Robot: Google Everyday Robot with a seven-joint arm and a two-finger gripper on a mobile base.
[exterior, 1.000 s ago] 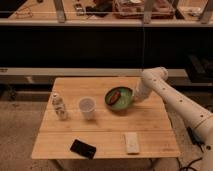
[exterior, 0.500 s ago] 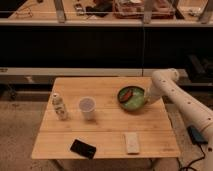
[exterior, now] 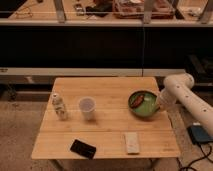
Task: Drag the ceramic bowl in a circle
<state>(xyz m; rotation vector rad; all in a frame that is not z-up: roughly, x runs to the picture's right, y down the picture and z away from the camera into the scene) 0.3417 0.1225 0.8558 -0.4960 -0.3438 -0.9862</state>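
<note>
The white arm [exterior: 194,104] comes in from beyond the table's right edge, rising from low on the right to a rounded joint that stands over that edge. From the joint it bends down and inward toward the tabletop. The gripper [exterior: 158,103] is at the end of that bend, low over the right part of the wooden table [exterior: 107,134]. It meets the right side of the ceramic bowl [exterior: 143,104] at the rim. The gripper is clamped on the rim.

The ceramic bowl sits upright on the table's right part, about midway between the far and near edges and close to the right edge, its opening facing up. It is round, so it has no long axis of its own. The reddish-brown patch inside it is elongated, lying on the inner wall on the side away from the arm. The patch slants from the table's near left toward its far right.

Elsewhere on the table, a translucent white cup [exterior: 87,108] stands upright near the middle. A small bottle [exterior: 59,106] stands toward the left edge. A flat black object [exterior: 83,148] lies by the near edge on the left, and a pale flat rectangular object [exterior: 132,142] lies by the near edge on the right
</note>
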